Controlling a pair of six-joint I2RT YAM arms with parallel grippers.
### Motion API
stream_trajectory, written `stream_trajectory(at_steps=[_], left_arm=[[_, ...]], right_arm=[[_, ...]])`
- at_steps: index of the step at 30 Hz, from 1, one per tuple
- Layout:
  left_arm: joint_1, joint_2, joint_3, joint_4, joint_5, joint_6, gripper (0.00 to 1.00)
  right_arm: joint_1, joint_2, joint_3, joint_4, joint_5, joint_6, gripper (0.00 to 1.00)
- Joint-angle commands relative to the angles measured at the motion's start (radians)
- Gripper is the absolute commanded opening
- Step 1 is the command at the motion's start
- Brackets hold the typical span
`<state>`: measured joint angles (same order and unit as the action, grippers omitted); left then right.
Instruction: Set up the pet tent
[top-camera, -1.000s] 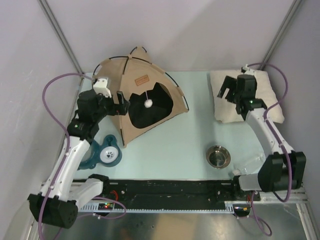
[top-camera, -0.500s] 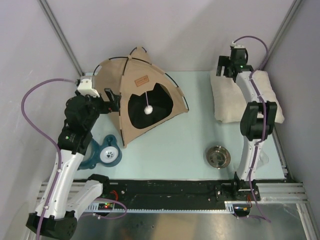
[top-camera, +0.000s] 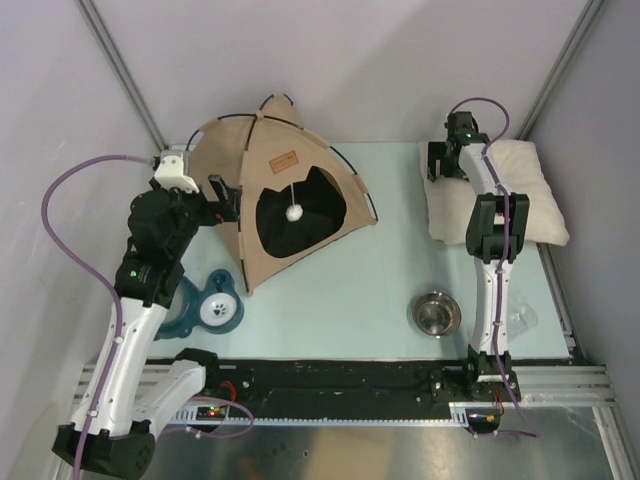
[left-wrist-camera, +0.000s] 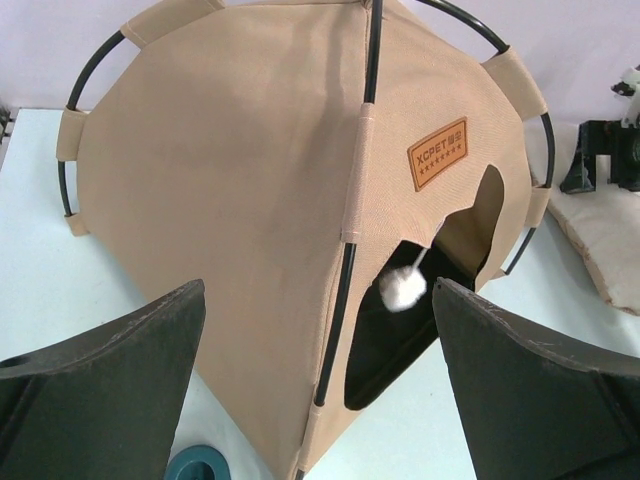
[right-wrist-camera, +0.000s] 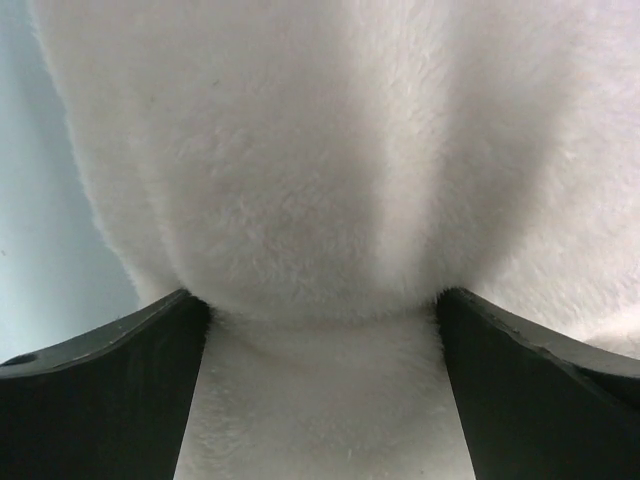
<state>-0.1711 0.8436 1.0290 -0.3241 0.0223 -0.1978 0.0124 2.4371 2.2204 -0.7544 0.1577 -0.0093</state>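
Top external view: pet tent (top-camera: 270, 195) stands erected at the back left of the pale worktop (top-camera: 350, 290), tan fabric dome, thin black poles (top-camera: 350, 170) arching over it and crossing at the peak. Dark cat-head-shaped doorway faces front right, black lining visible inside. Brown label patch (top-camera: 284, 159) sits above the doorway and the white pompom (top-camera: 294, 210) hangs on a string in the opening. Left hand (top-camera: 228, 200) is just beside the tent's left wall, pointed at it, jaws spread wide, nothing held. Left wrist view confirms this: both dark fingers (left-wrist-camera: 100, 400) are far apart at the bottom corners and the tent wall is clear of them. Teal pet dish (top-camera: 212, 308) with a white paw-print centre lies near the tent's front left corner, beside the left arm. Round metal bowl (top-camera: 436, 313) sits front right, well apart from the tent. Cream pillow (top-camera: 540, 200) lies flat at the back right. Right hand (top-camera: 440, 162) is down at the pillow's back left corner. Right wrist view: its jaws are wide open, with the plush pillow edge bulging between the fingers (right-wrist-camera: 90, 400), not pinched.
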Motion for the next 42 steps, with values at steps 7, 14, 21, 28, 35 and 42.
stream_trajectory(at_steps=[7, 14, 21, 28, 35, 42], left_arm=[[0.008, -0.013, 0.036, 0.015, 0.022, 0.03, 1.0], [0.007, -0.013, 0.03, 0.014, 0.014, 0.038, 1.0], [0.008, -0.012, 0.023, 0.016, -0.007, 0.047, 1.0], [0.007, 0.011, 0.047, 0.015, -0.016, 0.047, 1.0], [0.007, 0.015, -0.023, 0.014, 0.07, 0.081, 1.0], [0.007, 0.053, -0.068, 0.003, 0.13, 0.054, 0.78]], right_arm=[[0.03, 0.12, 0.122, -0.159, 0.06, -0.039, 0.06], [0.035, -0.102, 0.002, -0.032, -0.006, 0.004, 0.0], [0.046, -0.468, -0.199, 0.145, -0.138, 0.079, 0.0], [0.1, -0.769, -0.329, 0.176, -0.206, 0.112, 0.0], [0.132, -1.071, -0.498, 0.183, -0.467, 0.151, 0.0], [0.115, -1.273, -0.641, 0.266, -0.854, 0.202, 0.0]])
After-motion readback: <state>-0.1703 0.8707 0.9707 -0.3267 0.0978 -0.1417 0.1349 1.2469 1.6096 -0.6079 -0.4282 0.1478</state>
